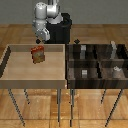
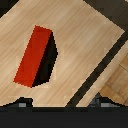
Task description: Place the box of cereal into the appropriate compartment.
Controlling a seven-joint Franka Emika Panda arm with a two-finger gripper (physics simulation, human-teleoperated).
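A: Red, first entry. Your box of cereal (image 1: pixel 38 54) stands upright in the light wooden tray (image 1: pixel 10 70), toward the far side and a little left of centre in the exterior view. A yellow-orange picture shows on its front.

B: And from the wrist?

A: You get the same box of cereal (image 2: pixel 33 55) seen from above: one bright red face, one face in dark shadow, nothing touching it. It rests on pale wood grain, with the tray's dark edge (image 2: pixel 100 65) running as a diagonal band beside it.

B: Item two, the tool?

A: Your gripper (image 1: pixel 39 36) hangs above the far rim of the tray, just behind the box and apart from it. Only two dark finger tips (image 2: pixel 21 103) show at the edge of the wrist view, set well apart with nothing between them, so list the jaws as spread wide and holding nothing.

B: Item three?

A: Dark compartment rack (image 1: pixel 97 65), on the exterior view's right, just beside the tray. You have several divided sections there, with small grey blocks (image 1: pixel 85 73) in some; which section holds which is too blurred to tell.

B: Arm?

A: White Franka arm (image 1: pixel 46 15), folded over its black base (image 1: pixel 62 31) at the far side.
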